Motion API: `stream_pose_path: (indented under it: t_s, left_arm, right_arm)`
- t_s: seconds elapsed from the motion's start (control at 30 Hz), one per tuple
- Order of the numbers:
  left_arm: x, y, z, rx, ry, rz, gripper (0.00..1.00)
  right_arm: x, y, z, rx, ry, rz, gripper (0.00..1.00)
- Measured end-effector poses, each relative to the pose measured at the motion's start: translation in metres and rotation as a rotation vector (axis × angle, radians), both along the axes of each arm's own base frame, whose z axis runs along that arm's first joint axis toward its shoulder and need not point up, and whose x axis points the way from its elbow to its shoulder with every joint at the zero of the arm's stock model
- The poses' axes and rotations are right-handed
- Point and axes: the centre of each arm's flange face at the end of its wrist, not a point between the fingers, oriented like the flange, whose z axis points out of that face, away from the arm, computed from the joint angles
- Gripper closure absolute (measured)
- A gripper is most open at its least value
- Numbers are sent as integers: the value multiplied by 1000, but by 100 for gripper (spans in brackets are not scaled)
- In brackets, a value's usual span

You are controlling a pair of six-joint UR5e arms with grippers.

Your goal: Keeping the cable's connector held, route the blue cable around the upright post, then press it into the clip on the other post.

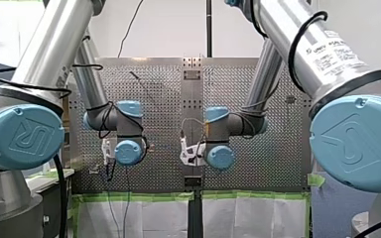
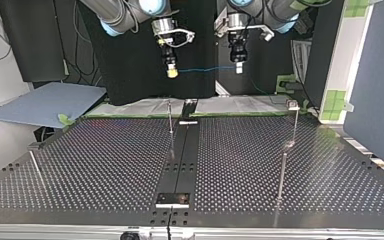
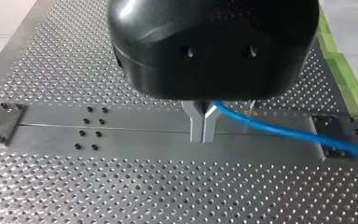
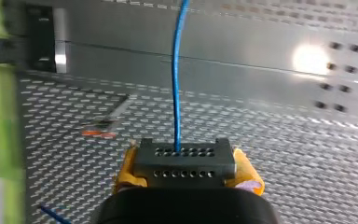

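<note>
Left tool [image 3: 202,135]: black body, metal fingers pressed together on the cable [image 3: 279,132]. In the left wrist view you see the blue line leave the fingers sideways and run off at the edge, so its far end is cut off there.
Right tool [image 4: 185,161]: yellow pads clamped on the connector [image 4: 184,169], a dark block with two rows of small holes. The tool's body hides the block's lower part from you.
Cable height: it hangs above the bench [image 2: 105,165], strung roughly level between the two tools in the top view, well apart from every post. There it is thin and faint against the dark backdrop.
Blue piece [image 4: 51,213]: a short blue stub beside the right tool, cut off at the edge. You cannot tell what it belongs to.
Mid post [image 2: 170,117]: thin and upright, close to the bench's centre strip, below the right tool in the top view.
Far post [image 2: 295,122]: upright at the top view's right, with a small head [image 2: 293,105] that is too small to read as a clip or not.
Near post [image 2: 282,172]: upright, in front of the far post in the top view.
Front view: the blue wrist joints [image 1: 128,151] mask most of both tools, so you can't read the fingers there.
</note>
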Motion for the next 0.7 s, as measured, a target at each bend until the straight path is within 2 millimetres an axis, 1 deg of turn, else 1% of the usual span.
stream_pose_path:
  t_s: [0.07,0.17,0.27,0.6,0.7]
  left_arm:
    - [-1,1,4,5,6,0,100]
    - [-3,2,4,17,24,1,100]
    - [-5,3,3,30,46,1,100]
    - [-7,4,2,38,59,2,100]
    - [-5,4,2,30,50,6,100]
  right_arm:
    - [-3,3,-12,27,29,1,100]
    - [-7,7,-25,59,64,1,100]
    - [-9,9,-30,76,82,1,100]
    - [-10,10,-32,83,89,1,100]
    - [-8,7,-26,78,83,-2,100]
